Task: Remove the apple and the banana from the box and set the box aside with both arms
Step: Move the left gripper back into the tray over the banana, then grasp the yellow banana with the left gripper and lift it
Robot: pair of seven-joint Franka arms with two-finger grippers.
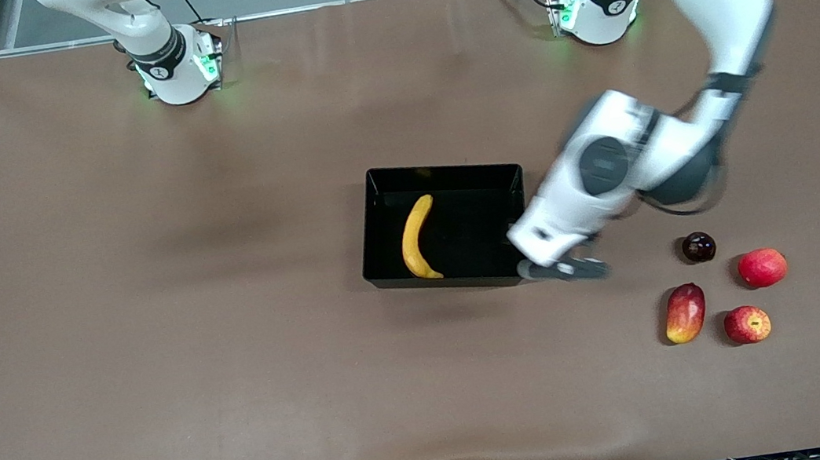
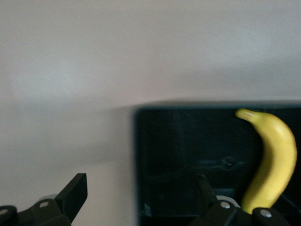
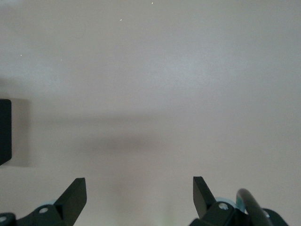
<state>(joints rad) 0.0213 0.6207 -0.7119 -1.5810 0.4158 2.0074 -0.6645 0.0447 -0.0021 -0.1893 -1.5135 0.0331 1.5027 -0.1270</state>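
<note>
The black box [image 1: 470, 231] sits mid-table with the yellow banana [image 1: 417, 239] lying in it. My left gripper [image 1: 563, 270] is open and empty, high above the box's corner that is nearer the camera, toward the left arm's end. In the left wrist view, the left gripper [image 2: 139, 193] is well above the box, its fingers seen to either side of the box's wall [image 2: 188, 141], with the banana [image 2: 273, 160] in view. The red apple [image 1: 746, 324] lies on the table toward the left arm's end. My right gripper [image 3: 139, 193] is open and empty over bare table; it is at the left edge of the front view.
A dark plum [image 1: 698, 247], a red-yellow mango [image 1: 685, 313] and a second red round fruit [image 1: 762, 267] lie near the apple. A black corner [image 3: 4, 132] shows at the edge of the right wrist view.
</note>
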